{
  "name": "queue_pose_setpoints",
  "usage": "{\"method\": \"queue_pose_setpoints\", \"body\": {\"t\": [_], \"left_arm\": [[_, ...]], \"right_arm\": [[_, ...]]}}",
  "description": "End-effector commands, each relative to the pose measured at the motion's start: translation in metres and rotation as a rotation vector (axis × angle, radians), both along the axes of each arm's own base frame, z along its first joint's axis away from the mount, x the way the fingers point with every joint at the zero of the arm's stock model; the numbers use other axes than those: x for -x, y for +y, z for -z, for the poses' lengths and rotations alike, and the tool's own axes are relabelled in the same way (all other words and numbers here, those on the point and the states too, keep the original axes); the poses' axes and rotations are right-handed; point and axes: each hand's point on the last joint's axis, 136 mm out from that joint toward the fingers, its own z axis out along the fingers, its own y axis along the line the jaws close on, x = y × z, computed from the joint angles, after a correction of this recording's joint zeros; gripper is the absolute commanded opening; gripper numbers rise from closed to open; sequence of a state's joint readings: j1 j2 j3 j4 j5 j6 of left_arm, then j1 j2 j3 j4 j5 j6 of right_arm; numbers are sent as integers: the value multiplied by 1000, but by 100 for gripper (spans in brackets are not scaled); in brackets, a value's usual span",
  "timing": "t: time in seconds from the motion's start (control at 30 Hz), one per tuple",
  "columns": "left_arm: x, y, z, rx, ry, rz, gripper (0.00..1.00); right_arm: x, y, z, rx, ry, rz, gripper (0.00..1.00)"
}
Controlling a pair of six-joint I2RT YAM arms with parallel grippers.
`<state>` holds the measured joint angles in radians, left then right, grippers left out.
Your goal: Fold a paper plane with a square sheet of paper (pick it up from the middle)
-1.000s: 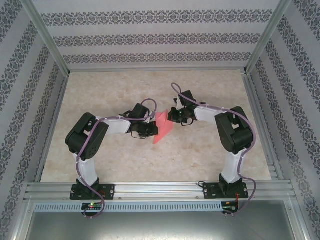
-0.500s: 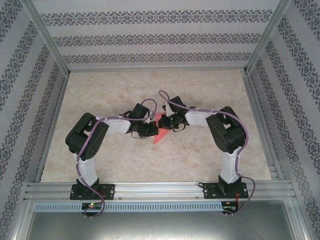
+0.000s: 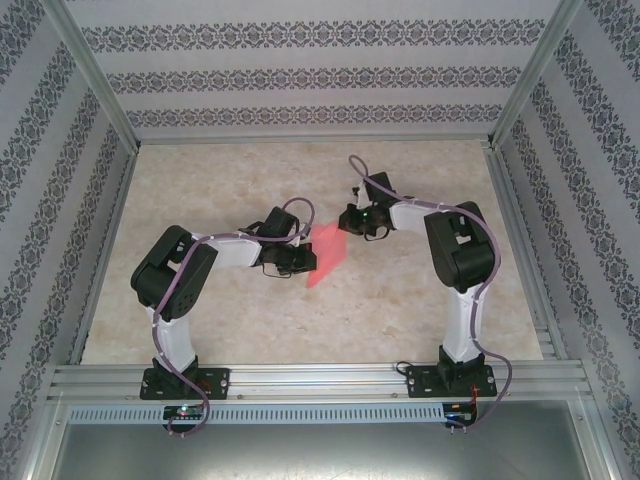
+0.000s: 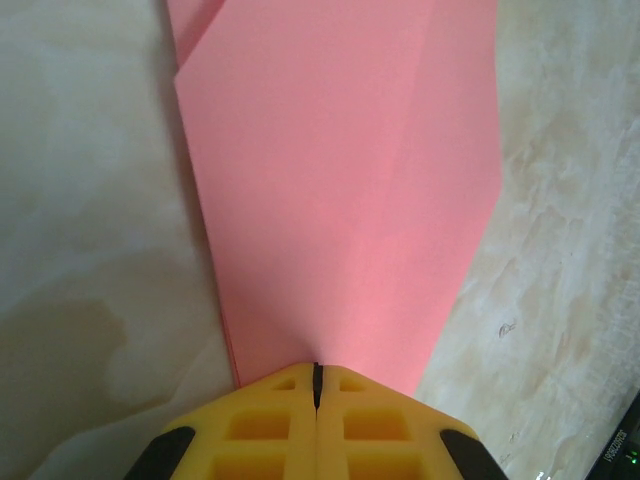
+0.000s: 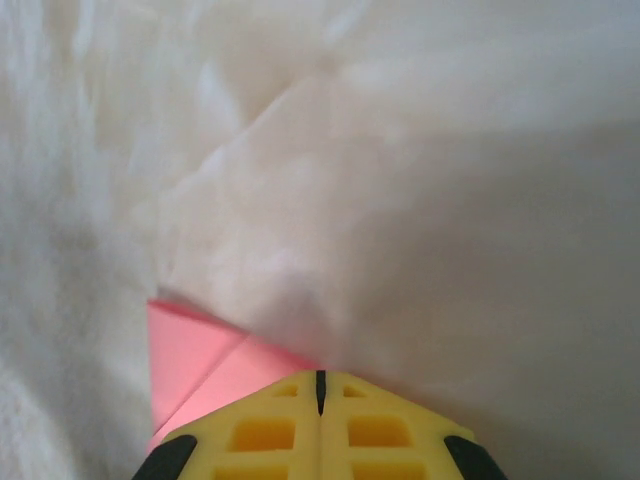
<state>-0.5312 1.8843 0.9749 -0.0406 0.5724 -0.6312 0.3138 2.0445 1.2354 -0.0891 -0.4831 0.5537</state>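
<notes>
Top external view has the sheet of paper [image 3: 328,255] near the middle of the frame, on the pale desk [image 3: 430,170], between the two arms. The left pincer [image 3: 303,263] sits at its left edge, and the right pincer [image 3: 348,222] is just beside its upper right corner. Half a second ago the right pincer lay across the upper part of the paper, much closer to the left one; now it has drawn back toward the upper right, about where it was one second ago. The left arm has not moved in that time, and the paper lies as it did.

Left wrist view: the yellow fingers of the left pincer [image 4: 316,368] are together and clamped on the near end of the paper [image 4: 340,200]; folded layers and a flap edge show at the upper left of that frame.

Right wrist view: the right pincer [image 5: 320,375] is closed with nothing between its fingers; a pink corner [image 5: 185,370] lies under it at the lower left, and I cannot tell if they touch.

I judge that a pressing pass over a fold was just finished. The shape is still wide, not yet a slim dart, so more folds remain.
</notes>
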Motion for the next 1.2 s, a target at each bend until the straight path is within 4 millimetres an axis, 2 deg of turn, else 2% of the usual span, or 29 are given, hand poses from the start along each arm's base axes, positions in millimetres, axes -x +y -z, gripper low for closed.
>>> {"method": "queue_pose_setpoints", "body": {"t": [0.0, 0.1, 0.23, 0.4, 0.5, 0.63, 0.87, 1.0, 1.1, 1.17], "left_arm": [[81, 47, 72, -256, 306, 34, 0], [79, 46, 71, -253, 302, 31, 0], [77, 45, 71, -251, 298, 30, 0], [78, 46, 71, -257, 299, 31, 0], [79, 47, 72, -260, 303, 33, 0], [81, 47, 72, -261, 308, 33, 0], [85, 48, 74, -259, 317, 43, 0], [86, 49, 74, -258, 317, 45, 0], [84, 47, 73, -251, 309, 46, 0], [81, 46, 71, -248, 302, 45, 0]], "right_arm": [[-10, 0, -34, -20, -92, 15, 0], [10, 17, -42, -64, -98, -38, 0], [38, 45, -31, -77, -49, -113, 0], [49, 64, -13, -103, 10, -147, 0], [43, 60, -3, -106, 27, -133, 0], [29, 44, 8, -79, 40, -95, 0], [-14, 0, 18, 6, 18, 16, 0], [-37, -13, 8, 35, -26, 50, 0], [-40, -11, -13, 23, -69, 43, 0], [-34, -7, -24, 11, -92, 34, 0]]}}
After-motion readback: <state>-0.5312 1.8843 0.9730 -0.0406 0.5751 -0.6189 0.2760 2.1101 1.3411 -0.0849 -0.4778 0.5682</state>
